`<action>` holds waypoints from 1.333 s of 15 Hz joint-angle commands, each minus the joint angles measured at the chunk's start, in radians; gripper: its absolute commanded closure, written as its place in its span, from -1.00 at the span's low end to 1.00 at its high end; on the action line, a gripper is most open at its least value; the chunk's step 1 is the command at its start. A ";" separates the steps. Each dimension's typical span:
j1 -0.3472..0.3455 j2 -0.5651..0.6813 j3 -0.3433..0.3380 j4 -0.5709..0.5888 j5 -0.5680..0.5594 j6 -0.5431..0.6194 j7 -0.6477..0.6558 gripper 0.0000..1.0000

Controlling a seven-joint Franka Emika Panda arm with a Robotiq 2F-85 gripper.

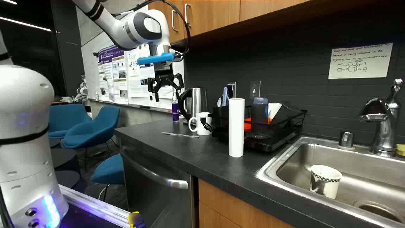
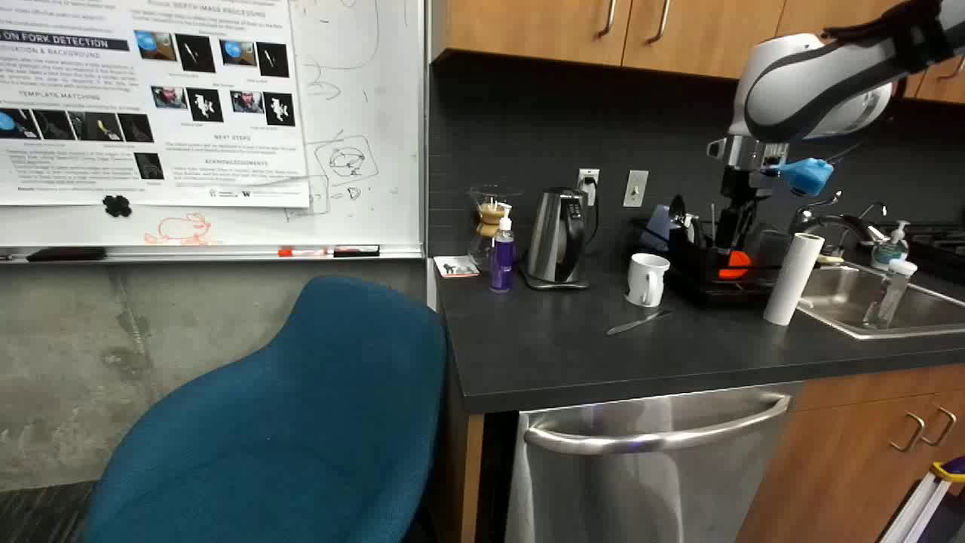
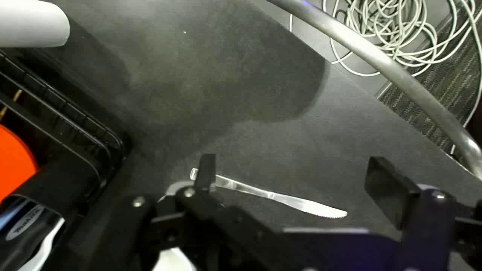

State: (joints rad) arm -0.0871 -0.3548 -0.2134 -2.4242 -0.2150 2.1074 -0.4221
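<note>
My gripper (image 1: 167,95) is open and empty, pointing down above the dark counter (image 1: 177,147). It also shows in an exterior view (image 2: 729,245) and in the wrist view (image 3: 295,175). A silver table knife (image 3: 271,195) lies flat on the counter below the fingers, apart from them; one finger hides part of its handle. The knife also shows in both exterior views (image 1: 180,135) (image 2: 637,323). A white mug (image 1: 202,124) with a dark print stands upright beside the knife, also in an exterior view (image 2: 646,280). In the wrist view the gripper mostly hides it.
A black dish rack (image 1: 269,147) with dishes and utensils stands beside the mug. A white upright roll (image 1: 236,126) stands before it. A steel kettle (image 2: 554,237) and purple bottle (image 2: 503,260) stand nearby. A sink (image 1: 269,171) holds a cup (image 1: 326,182). Wooden cabinets (image 1: 215,17) hang above.
</note>
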 commanded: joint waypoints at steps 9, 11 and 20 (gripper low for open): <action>-0.008 0.001 0.007 0.001 0.003 -0.001 -0.002 -1.00; -0.008 0.001 0.007 0.001 0.003 -0.001 -0.002 -1.00; -0.050 0.023 0.002 0.062 -0.009 0.059 0.108 -1.00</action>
State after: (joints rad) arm -0.1068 -0.3527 -0.2135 -2.3991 -0.2146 2.1435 -0.3617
